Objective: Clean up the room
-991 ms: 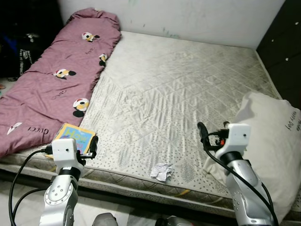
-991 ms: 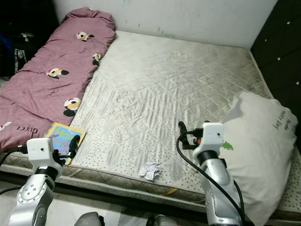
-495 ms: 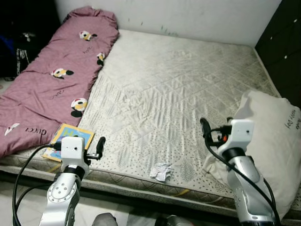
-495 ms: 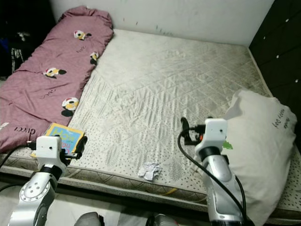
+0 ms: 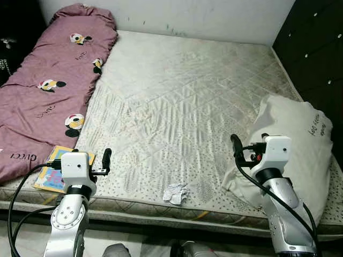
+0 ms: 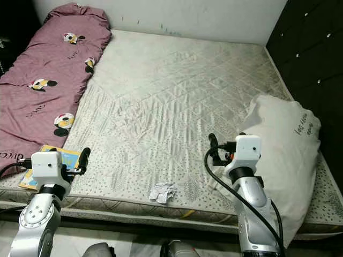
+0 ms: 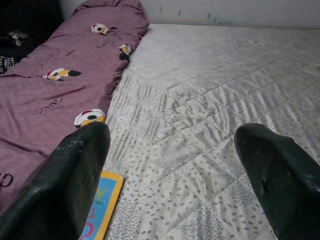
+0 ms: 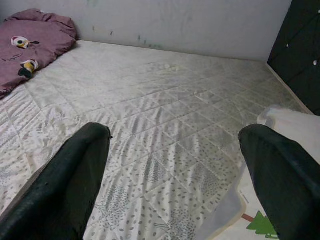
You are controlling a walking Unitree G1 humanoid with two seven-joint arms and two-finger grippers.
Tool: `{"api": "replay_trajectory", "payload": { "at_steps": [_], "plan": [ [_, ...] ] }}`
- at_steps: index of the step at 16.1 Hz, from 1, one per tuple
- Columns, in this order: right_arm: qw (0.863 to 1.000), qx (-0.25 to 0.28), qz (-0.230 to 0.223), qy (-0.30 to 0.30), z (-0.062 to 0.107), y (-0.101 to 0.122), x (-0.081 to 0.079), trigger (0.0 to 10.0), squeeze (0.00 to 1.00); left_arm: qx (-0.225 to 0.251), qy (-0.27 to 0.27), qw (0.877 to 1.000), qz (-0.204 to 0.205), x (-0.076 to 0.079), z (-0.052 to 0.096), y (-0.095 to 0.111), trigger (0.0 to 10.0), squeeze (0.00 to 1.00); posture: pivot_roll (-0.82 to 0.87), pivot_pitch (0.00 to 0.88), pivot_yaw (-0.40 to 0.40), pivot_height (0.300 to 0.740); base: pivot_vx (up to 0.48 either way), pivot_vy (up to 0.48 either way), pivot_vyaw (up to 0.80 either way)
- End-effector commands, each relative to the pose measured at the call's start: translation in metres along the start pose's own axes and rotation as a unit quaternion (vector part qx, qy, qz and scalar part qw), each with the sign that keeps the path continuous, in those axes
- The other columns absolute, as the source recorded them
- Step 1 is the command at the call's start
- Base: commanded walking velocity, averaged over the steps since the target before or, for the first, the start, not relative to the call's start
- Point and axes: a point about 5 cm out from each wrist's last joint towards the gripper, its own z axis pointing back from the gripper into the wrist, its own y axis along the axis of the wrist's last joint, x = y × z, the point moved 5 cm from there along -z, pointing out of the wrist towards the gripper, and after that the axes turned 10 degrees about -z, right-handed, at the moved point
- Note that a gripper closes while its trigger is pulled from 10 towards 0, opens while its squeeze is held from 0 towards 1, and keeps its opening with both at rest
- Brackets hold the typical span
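The purple quilted blanket with cartoon mouse prints (image 5: 48, 91) carries dark lettering near its lower edge that reads "gucci", seen upside down, and smaller dark words beside the mouse heads are too small to read. The white pillow (image 5: 300, 139) at the right side of the mattress has dark handwriting-style words near its far corner, not legible. The yellow and blue children's book (image 5: 51, 174) shows coloured letters on its cover, but they cannot be made out

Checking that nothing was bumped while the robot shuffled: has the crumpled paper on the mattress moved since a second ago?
No. The crumpled paper lies in the same spot near the front edge of the mattress, as far from the pillow as before; the camera shifted.
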Motion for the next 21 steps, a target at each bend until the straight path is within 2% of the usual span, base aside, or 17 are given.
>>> {"api": "replay_trajectory", "payload": {
  "at_steps": [1, 4, 8, 10, 13, 15, 17, 19, 21],
  "plan": [
    [1.000, -0.003, 0.005, -0.001, -0.002, 0.000, 0.002, 10.0, 0.00, -0.004, -0.001, 1.000, 0.001, 0.002, 0.000, -0.002, 10.0, 0.00, 0.02, 0.054, -0.093, 0.740, 0.000, 0.000, 0.00],
    [0.999, -0.011, 0.018, 0.025, -0.007, 0.001, -0.002, 10.0, 0.00, 0.003, 0.013, 1.000, 0.005, 0.005, 0.001, -0.001, 10.0, 0.00, 0.04, 0.045, -0.155, 0.740, 0.000, 0.000, 0.00],
    [0.998, -0.008, 0.037, 0.044, -0.018, 0.009, -0.003, 10.0, 0.00, 0.006, 0.026, 1.000, 0.014, 0.006, 0.003, -0.001, 10.0, 0.00, 0.03, 0.040, -0.177, 0.740, 0.000, 0.000, 0.00],
    [0.999, 0.001, 0.035, 0.019, -0.013, 0.009, 0.005, 10.0, 0.00, 0.022, -0.008, 1.000, -0.008, 0.017, -0.004, 0.005, 10.0, 0.00, -0.01, 0.031, -0.126, 0.740, 0.000, 0.000, 0.00],
    [0.999, 0.009, 0.031, -0.034, 0.011, 0.003, 0.019, 10.0, 0.00, 0.028, -0.065, 0.997, -0.011, 0.037, -0.022, 0.010, 10.0, 0.00, -0.11, 0.023, -0.033, 0.740, 0.000, 0.000, 0.00],
    [0.998, 0.015, 0.033, -0.051, 0.018, 0.002, 0.023, 10.0, 0.00, 0.029, -0.085, 0.996, -0.017, 0.044, -0.028, 0.009, 10.0, 0.00, -0.14, 0.024, -0.012, 0.740, 0.000, 0.000, 0.00],
    [0.994, 0.023, 0.032, -0.098, 0.033, -0.004, 0.032, 10.0, 0.00, 0.031, -0.119, 0.992, -0.036, 0.056, -0.038, 0.009, 10.0, 0.00, -0.21, 0.011, 0.071, 0.740, 0.000, 0.000, 0.00],
    [0.994, 0.011, 0.031, -0.107, 0.041, -0.019, 0.030, 10.0, 0.00, 0.022, -0.134, 0.990, -0.036, 0.060, -0.043, 0.004, 10.0, 0.00, -0.23, 0.000, 0.109, 0.740, 0.000, 0.000, 0.00],
    [0.994, -0.001, 0.042, -0.100, 0.042, -0.031, 0.027, 10.0, 0.00, 0.017, -0.135, 0.990, -0.042, 0.060, -0.047, -0.002, 10.0, 0.00, -0.23, 0.000, 0.115, 0.740, 0.000, 0.000, 0.00]
  ]
}}
